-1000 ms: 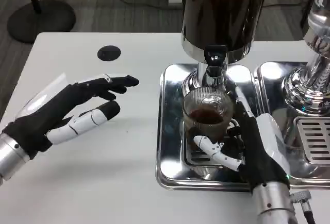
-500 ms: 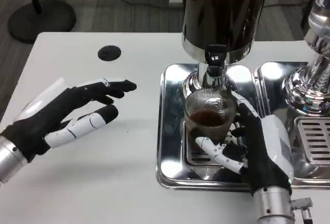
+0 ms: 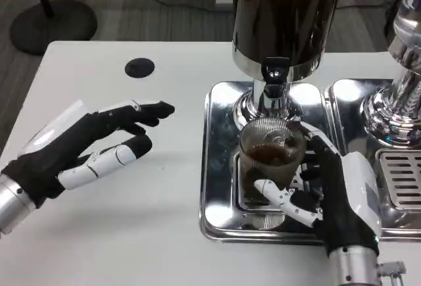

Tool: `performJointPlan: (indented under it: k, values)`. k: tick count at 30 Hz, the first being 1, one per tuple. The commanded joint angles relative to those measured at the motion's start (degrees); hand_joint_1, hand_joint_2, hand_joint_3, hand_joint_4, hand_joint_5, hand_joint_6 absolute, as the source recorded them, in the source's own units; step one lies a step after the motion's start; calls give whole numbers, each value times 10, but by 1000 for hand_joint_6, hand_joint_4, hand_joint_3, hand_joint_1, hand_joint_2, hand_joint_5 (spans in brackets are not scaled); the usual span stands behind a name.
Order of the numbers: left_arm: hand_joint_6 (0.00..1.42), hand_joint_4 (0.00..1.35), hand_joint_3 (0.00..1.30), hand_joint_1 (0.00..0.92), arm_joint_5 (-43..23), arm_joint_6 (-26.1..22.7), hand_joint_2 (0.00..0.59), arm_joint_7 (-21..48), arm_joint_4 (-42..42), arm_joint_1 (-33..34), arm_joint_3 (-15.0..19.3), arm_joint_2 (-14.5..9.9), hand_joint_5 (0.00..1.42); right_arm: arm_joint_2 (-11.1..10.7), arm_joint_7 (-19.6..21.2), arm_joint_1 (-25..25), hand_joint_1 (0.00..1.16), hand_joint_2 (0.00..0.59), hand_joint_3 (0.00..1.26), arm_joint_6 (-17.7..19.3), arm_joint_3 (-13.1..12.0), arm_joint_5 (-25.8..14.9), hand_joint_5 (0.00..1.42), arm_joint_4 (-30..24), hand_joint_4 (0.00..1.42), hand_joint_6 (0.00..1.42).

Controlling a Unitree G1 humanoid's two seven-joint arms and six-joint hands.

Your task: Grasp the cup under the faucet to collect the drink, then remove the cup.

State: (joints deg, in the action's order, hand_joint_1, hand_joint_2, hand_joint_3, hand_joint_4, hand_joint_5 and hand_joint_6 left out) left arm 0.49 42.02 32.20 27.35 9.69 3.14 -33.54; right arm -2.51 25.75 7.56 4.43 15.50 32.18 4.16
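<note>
A clear ribbed cup (image 3: 268,158) with dark drink in its bottom stands on the steel drip tray (image 3: 219,167), just below and slightly in front of the black faucet (image 3: 274,72) of the dark drink dispenser (image 3: 284,16). My right hand (image 3: 329,190) wraps the cup from its right side, fingers behind it and thumb across its front. Over the white table at the left, my left hand (image 3: 85,144) hovers with fingers spread and nothing in it.
A second steel dispenser (image 3: 398,89) with its own tray and grille stands at the right edge. A black round hole cover (image 3: 139,68) lies on the table behind my left hand. Floor and a stand base show beyond the far edge.
My right hand has closed around the cup and moved slightly right with it. The cup now sits a bit nearer me than a second ago. My left hand barely moved.
</note>
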Motion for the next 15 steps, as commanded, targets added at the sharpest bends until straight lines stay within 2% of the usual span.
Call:
performJointPlan:
  k: [1,15]
  values:
    - [320,222,257,0,9,4,155,3,4,1,-10,-6,239,-1,24,10,659,198,372,33,-9,1,504,-20,397,613]
    - [327,222,247,0,19,11,156,-3,31,21,-30,-2,246,-9,49,41,666,200,396,56,-14,21,545,-44,427,660]
